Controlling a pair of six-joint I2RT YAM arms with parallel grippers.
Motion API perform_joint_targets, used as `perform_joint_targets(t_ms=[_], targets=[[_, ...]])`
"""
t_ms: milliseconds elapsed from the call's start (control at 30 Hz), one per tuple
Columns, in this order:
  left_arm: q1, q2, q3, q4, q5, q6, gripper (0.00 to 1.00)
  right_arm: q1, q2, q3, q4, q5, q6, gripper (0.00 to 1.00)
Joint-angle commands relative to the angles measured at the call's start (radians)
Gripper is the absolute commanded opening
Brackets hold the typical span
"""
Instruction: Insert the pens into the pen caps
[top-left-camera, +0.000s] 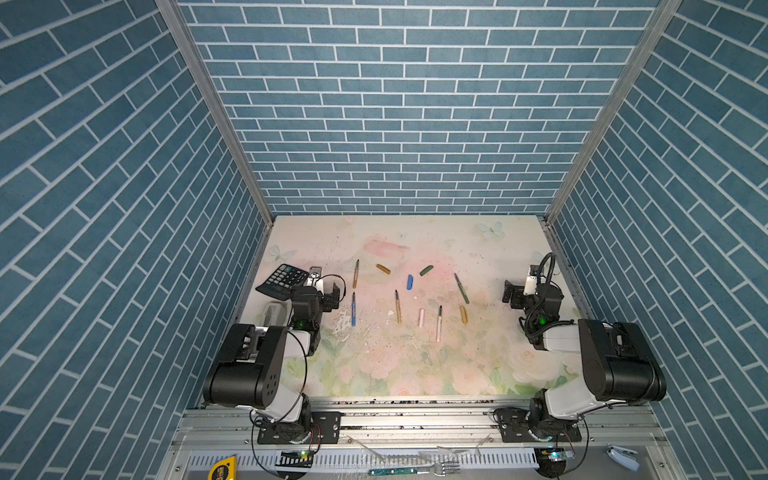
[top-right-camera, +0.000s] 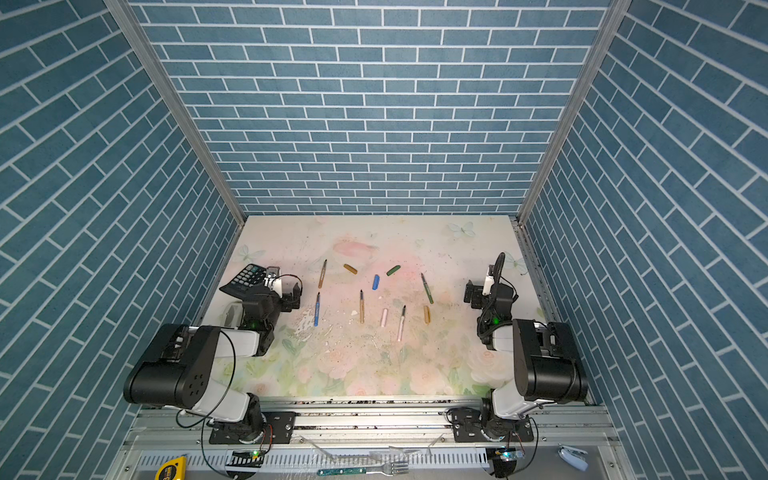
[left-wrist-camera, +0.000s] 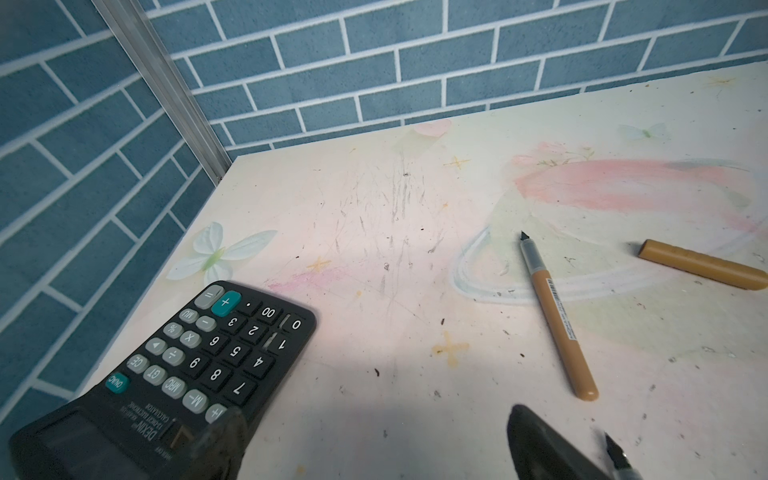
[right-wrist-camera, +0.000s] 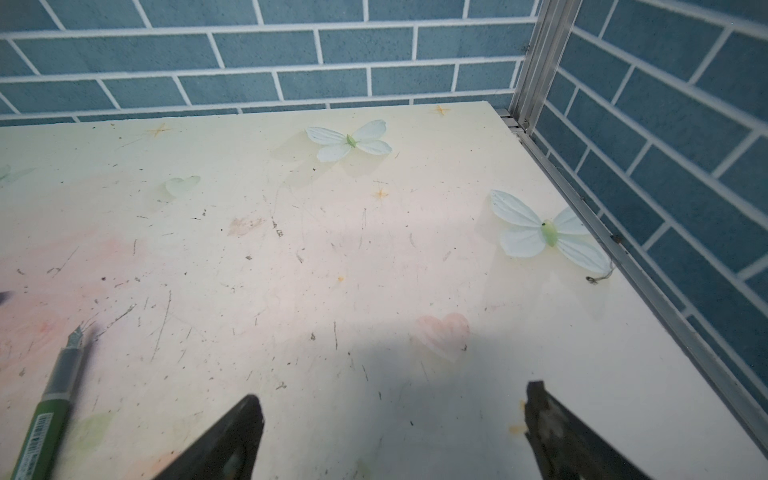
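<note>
The left gripper (left-wrist-camera: 374, 432) is wide open and holds nothing. It sits by the calculator (left-wrist-camera: 199, 357), with the blue pen (top-left-camera: 353, 311) close by. The right gripper (right-wrist-camera: 392, 399) is wide open and empty too, near the green pen (right-wrist-camera: 45, 419). The pens (top-left-camera: 398, 307) and the pen caps (top-left-camera: 410, 282) lie apart on the table (top-left-camera: 415, 374).

In a top view the floral table (top-right-camera: 415, 374) holds five uncapped pens lying apart: a far gold pen (top-right-camera: 322, 274) and a blue pen (top-right-camera: 317, 309) at the left; a middle gold pen (top-right-camera: 361, 306); a pink pen (top-right-camera: 401, 323) just beside the pink cap (top-right-camera: 384, 317); a green pen (top-right-camera: 427, 288) at the right. A far gold cap (top-right-camera: 350, 269), blue cap (top-right-camera: 375, 281) and green cap (top-right-camera: 393, 270) lie behind them; a near gold cap (top-right-camera: 427, 314) lies below the green pen; the left gripper (top-right-camera: 291, 297) hangs near the blue pen, beside a calculator (top-right-camera: 245, 279); the right gripper (top-right-camera: 471, 295) hangs apart from the green pen.
</note>
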Motion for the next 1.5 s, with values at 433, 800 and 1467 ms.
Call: perform_joint_targets(t_ms=[433,800,1467], targets=[[0.022,0.011,0.042,-0.019,0.001,-0.024,1.0,-0.011,0.012,0.017,0.011,0.091,0.011,0.99],[0.002,-0.345,0.585,-0.865,0.119,-0.172,0.99,0.009,-0.121,0.659,-1.129,0.244,0.29,0.99],[-0.162,-0.299,0.79,-1.013,0.301,-0.766,1.0,0.159,-0.19,0.676,-1.453,0.081,0.475,0.41]])
